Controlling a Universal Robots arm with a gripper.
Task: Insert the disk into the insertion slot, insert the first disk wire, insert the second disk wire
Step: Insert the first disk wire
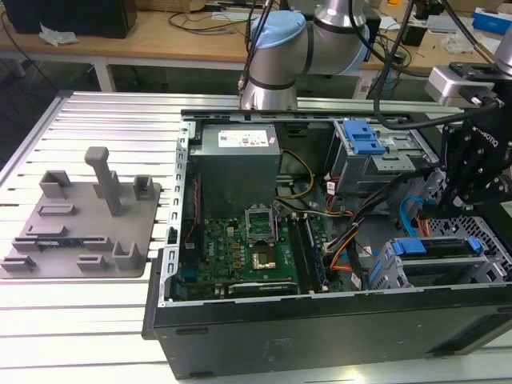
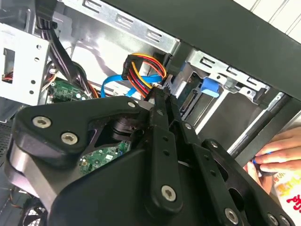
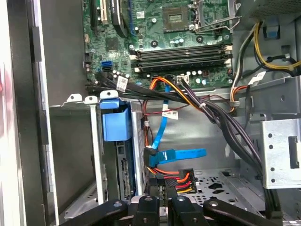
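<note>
Black finger links of the gripper (image 2: 160,98) crowd the second wrist view, tips close together and, as far as I can judge, pinching the dark plug (image 3: 181,187) on a bundle of red, orange and yellow wires. The disk (image 1: 438,248) sits in its slot (image 1: 382,274), blue frame showing, at the exterior view's right. To seat this plug well, I'd keep it square to the disk's connector edge and press straight and gently: the plastic looks thin, the wires stiff and springy. A flat blue cable (image 3: 176,154) loops just beside. The slot's perforated sheet metal looks hard-edged. Beyond lies the green board (image 1: 248,248), and a hand (image 2: 273,160) rests near the case.
</note>
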